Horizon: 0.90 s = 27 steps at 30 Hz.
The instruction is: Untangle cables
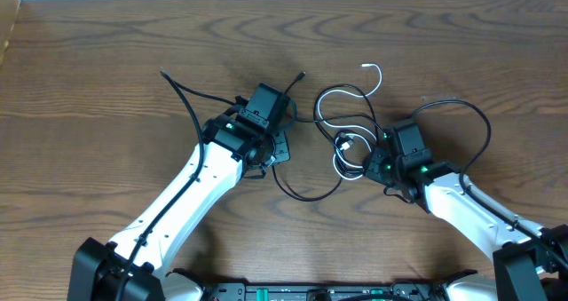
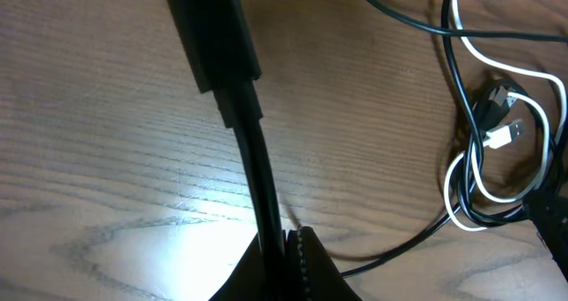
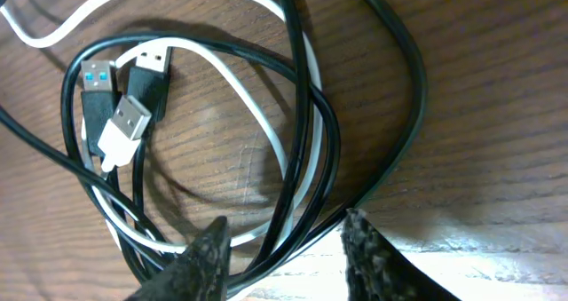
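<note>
Table (image 1: 106, 61) wood, two arms over it. Cables (image 3: 306, 159) lie in a looped bunch right under the right gripper (image 3: 286, 221) and well off to the side of the left gripper (image 2: 286, 248). The bunch is several black loops plus a white cable (image 1: 376, 75) threaded through them.

Step in hand, my read: anchor one cord, then pick a strand out of the bunch. Left gripper is clamped tight on a black cable (image 2: 257, 159), which runs straight out ahead of its fingers to a long plug (image 2: 213, 35). Right gripper has its jaws partly apart, straddling two or three black strands and a bit of white, nothing pinched yet.

Next move probably needs the right jaws to close on one strand only, then pull away from the left gripper so the loops slide free. With this many strands between the fingers it is likely to grab more than one.

Small stuff: white plug (image 3: 122, 128) and two black plugs (image 3: 98, 92) sit together ahead and to one side of the right fingers, inside the loops.

Hard to tell:
- which strand crosses over which in the overhead view
- whether the left's cable is part of the bunch
- left fingertips, dark and cropped at the frame edge
- cable ends near the right arm, hidden under it
</note>
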Motion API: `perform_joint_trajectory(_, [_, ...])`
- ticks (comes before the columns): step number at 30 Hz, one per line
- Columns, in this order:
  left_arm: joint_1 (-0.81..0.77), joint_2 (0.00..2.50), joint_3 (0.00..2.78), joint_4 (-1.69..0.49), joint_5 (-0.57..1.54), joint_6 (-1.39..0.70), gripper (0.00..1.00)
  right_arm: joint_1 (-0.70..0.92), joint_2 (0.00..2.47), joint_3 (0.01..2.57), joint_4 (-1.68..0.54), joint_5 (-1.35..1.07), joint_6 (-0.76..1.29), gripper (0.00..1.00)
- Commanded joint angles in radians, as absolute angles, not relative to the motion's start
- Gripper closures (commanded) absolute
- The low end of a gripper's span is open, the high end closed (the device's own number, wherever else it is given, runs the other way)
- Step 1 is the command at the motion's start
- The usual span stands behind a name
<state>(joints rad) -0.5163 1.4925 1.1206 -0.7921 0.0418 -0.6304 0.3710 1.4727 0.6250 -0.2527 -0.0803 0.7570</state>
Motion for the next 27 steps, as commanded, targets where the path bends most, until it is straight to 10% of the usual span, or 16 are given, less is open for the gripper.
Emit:
perform_joint_trajectory(1, [-0.517,1.496,1.123,-0.804,0.017,-0.621,0.93,0.384,1.492,0.619,-0.250,-0.053,0.775,0.68])
perform_joint_trajectory(10, [-0.516,1.496,1.123,-0.812,0.014,-0.621,0.92,0.383,1.537,0.619,-0.236,-0.051,0.777,0.99])
perform_joint_trajectory(17, [-0.516,1.496,1.123,-0.837,-0.001,-0.599,0.92,0.382,1.529,0.620,-0.342,-0.054,0.584,0.99])
perform_joint_trajectory(21, [-0.516,1.496,1.123,-0.827,0.042,-0.599,0.39,0.381,1.529,0.620,-0.370,-0.118,0.509,0.99])
perform_joint_trajectory(27, [-0.521,1.496,1.123,-0.795,0.178,-0.599,0.32,0.381,1.529,0.620,-0.311,-0.255,0.485,0.99])
